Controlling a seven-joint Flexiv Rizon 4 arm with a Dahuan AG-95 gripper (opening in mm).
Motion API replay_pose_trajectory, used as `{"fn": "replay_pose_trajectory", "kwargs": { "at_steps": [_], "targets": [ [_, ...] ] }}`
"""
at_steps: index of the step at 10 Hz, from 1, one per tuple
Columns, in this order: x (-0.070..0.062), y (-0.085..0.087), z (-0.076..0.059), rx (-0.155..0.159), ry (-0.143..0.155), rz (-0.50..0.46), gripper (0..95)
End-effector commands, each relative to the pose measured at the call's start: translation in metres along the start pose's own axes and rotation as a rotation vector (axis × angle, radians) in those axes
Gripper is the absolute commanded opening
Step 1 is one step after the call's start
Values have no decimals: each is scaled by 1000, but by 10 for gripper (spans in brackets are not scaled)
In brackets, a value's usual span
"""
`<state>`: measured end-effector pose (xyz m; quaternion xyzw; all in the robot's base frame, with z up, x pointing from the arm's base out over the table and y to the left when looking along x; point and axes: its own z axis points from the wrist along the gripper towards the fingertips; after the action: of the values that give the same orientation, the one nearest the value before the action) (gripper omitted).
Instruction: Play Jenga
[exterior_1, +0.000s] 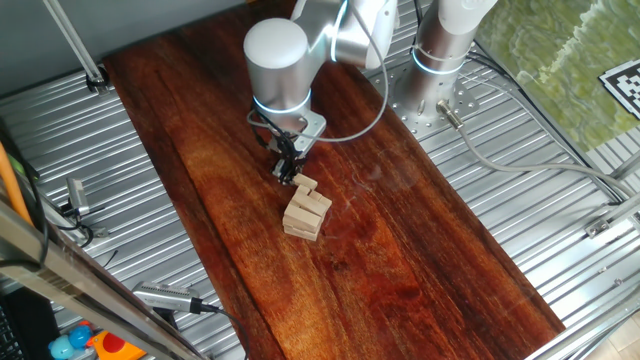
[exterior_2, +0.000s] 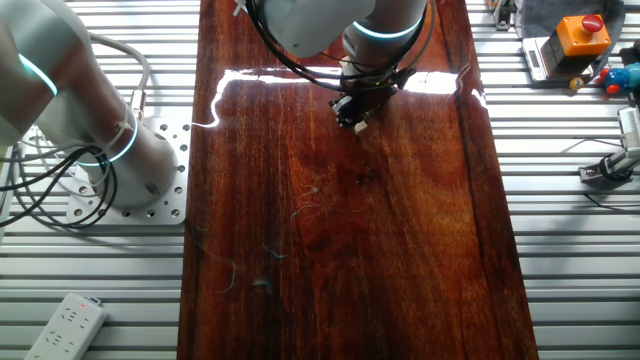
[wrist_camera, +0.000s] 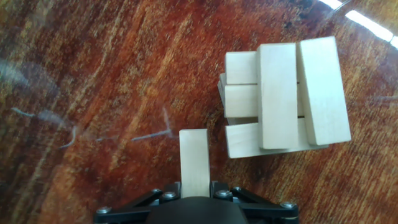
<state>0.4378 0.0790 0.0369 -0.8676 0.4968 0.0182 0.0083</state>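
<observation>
We see the gripper (wrist_camera: 195, 190) clamped on a loose wooden block (wrist_camera: 194, 160) — held just beside the Jenga stack (wrist_camera: 283, 99), apart from it. The stack stands on the dark wooden board (exterior_1: 400, 250), its top blocks laid crosswise over the layer beneath — one top block sits slightly askew.
</observation>
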Motion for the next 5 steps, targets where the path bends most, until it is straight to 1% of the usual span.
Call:
{"fn": "replay_pose_trajectory", "kwargs": {
  "at_steps": [1,3,5],
  "targets": [
    [2,-1,2,4,6,-1,0],
    [6,-2,7,7,8,-3,0],
    [8,-3,9,11,9,1,0]
  ]
}}
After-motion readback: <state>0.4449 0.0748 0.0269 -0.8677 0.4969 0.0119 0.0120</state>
